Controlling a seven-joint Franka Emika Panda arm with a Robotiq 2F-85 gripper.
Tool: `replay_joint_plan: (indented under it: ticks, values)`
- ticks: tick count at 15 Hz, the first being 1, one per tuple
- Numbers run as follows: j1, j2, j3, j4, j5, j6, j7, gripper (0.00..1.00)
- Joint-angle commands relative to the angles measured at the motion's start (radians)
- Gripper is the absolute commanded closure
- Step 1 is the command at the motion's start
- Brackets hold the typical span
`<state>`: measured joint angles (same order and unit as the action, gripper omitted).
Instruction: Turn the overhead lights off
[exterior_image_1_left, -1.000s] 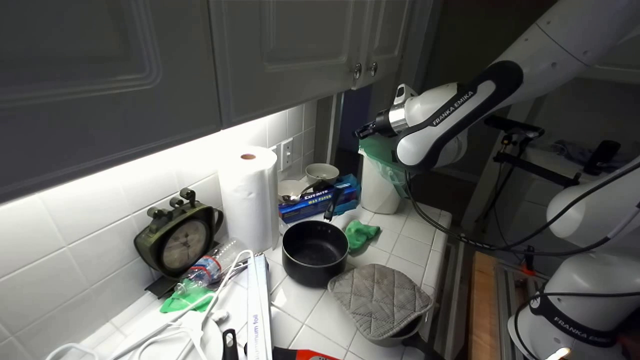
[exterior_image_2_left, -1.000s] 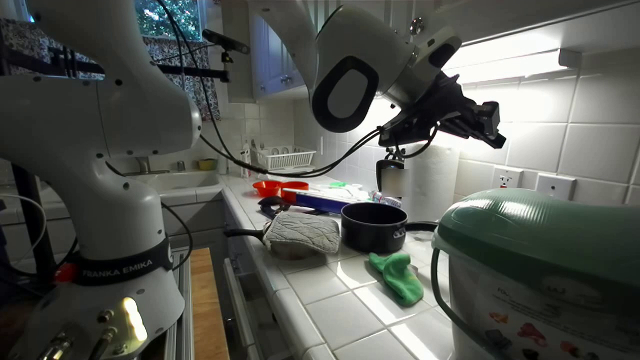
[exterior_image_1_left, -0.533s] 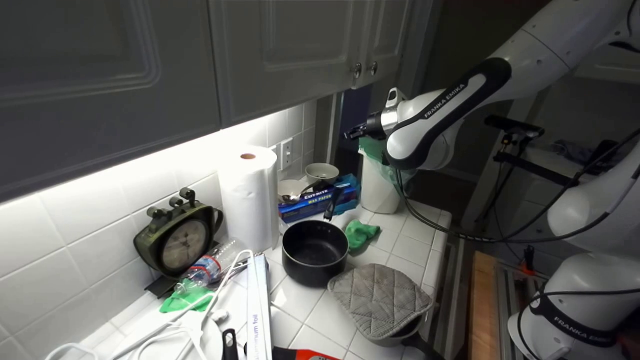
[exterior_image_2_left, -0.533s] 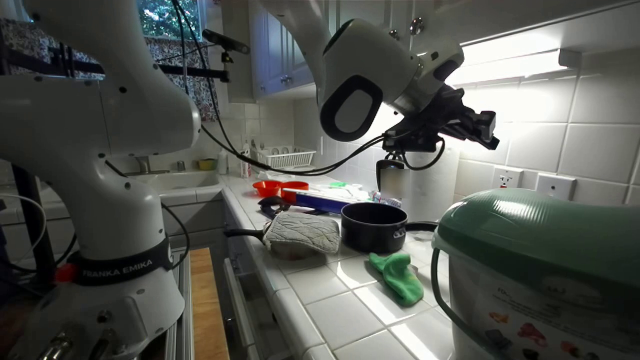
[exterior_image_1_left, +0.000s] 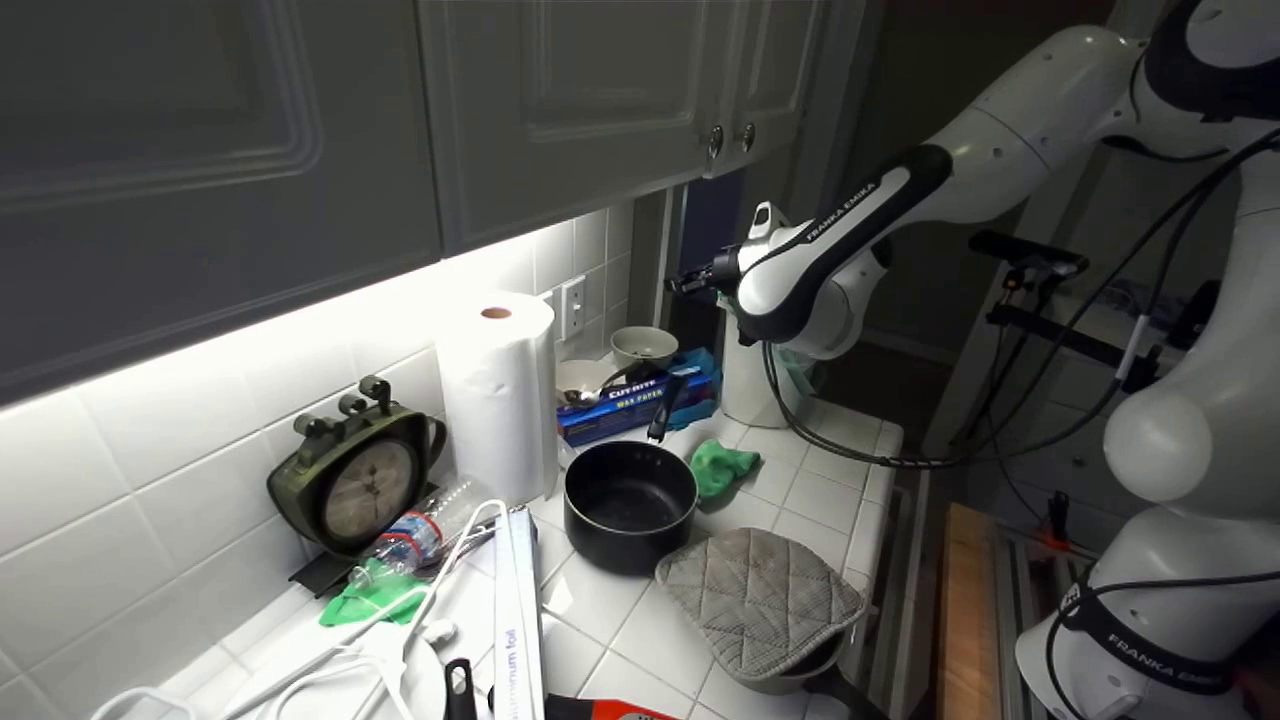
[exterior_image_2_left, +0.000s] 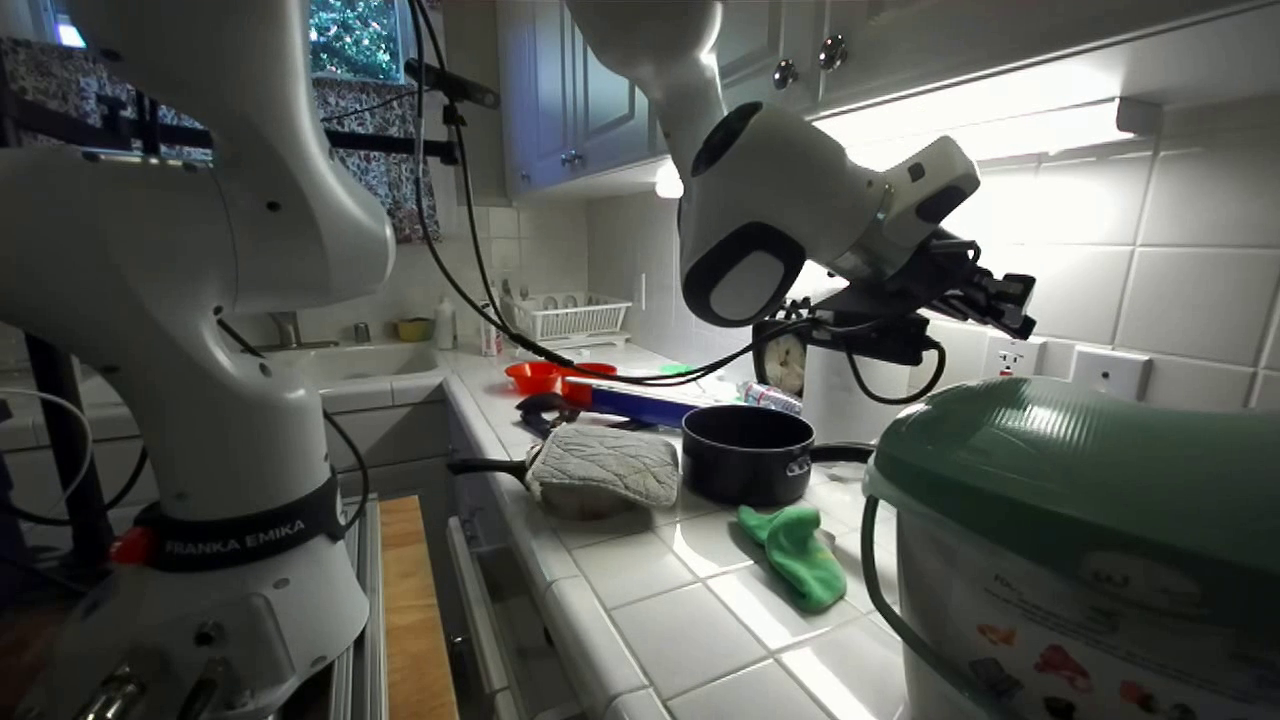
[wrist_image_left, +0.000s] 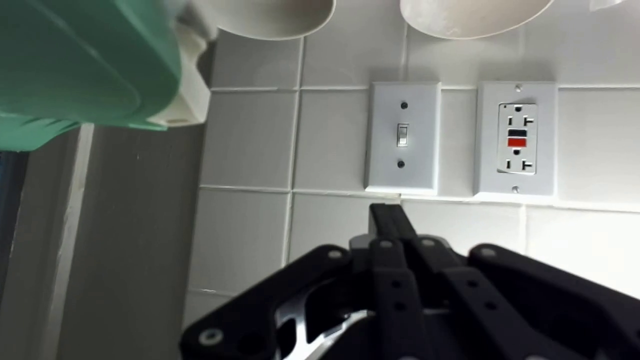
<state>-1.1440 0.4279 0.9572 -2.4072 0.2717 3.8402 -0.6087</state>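
Gripper (wrist_image_left: 389, 215) hangs in mid-air, jaws pressed fully together, no gap between them on my wrist feed, holding nothing. Toggle light switch (wrist_image_left: 403, 135) is on its white wall plate (wrist_image_left: 400, 177), mounted on the tiled backsplash (wrist_image_left: 245, 140); in an exterior view I have the gripper (exterior_image_1_left: 690, 283) near the plate but clearly apart from it. Can't tell which way the toggle is thrown. Just beside it, a GFCI outlet (wrist_image_left: 518, 112), one red button, one black. Under-cabinet light (exterior_image_2_left: 1040, 135) lit, washing the backsplash white. Green-lidded bin (exterior_image_2_left: 1090, 450) stands on the counter (exterior_image_2_left: 690, 630), close by the gripper; its lid takes up a corner of my wrist view. Along the backsplash near the switch: two bowls (wrist_image_left: 275, 27), a Cut-Rite wax paper box (exterior_image_1_left: 610, 412), an upright paper towel roll (exterior_image_1_left: 497, 410). Out on the counter: black saucepan (exterior_image_1_left: 600, 540) upright, handle toward the wax paper box; green cloth (exterior_image_2_left: 795, 560) just beside the saucepan; gray quilted pot holder (exterior_image_1_left: 755, 600) lying over a pan (exterior_image_1_left: 795, 678). Olive-cased clock (exterior_image_1_left: 365, 490) farther along the backsplash, clear plastic bottle (exterior_image_1_left: 412, 537) on its side near it, aluminum foil box (exterior_image_1_left: 515, 610) lying nearby.
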Motion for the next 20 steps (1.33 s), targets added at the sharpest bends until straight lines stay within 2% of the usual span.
replay_joint_plan:
  ticks: [1, 2, 3, 6, 9, 12, 15, 20]
  values:
    - [0.149, -0.095, -0.200, -0.011, -0.121, -0.027, 0.196, 0.99]
    - [0.149, -0.095, -0.200, -0.010, -0.121, -0.027, 0.196, 1.00]
    - [0.186, -0.077, -0.237, 0.004, -0.149, -0.015, 0.208, 1.00]
    - [0.415, -0.063, -0.478, 0.049, -0.228, -0.002, 0.319, 1.00]
    - [0.657, -0.057, -0.710, 0.091, -0.250, -0.004, 0.404, 1.00]
    - [0.839, -0.022, -0.878, 0.148, -0.222, 0.005, 0.434, 1.00]
    - [0.925, 0.008, -0.968, 0.203, -0.230, -0.005, 0.473, 1.00]
    - [0.967, 0.068, -1.020, 0.289, -0.216, -0.019, 0.532, 1.00]
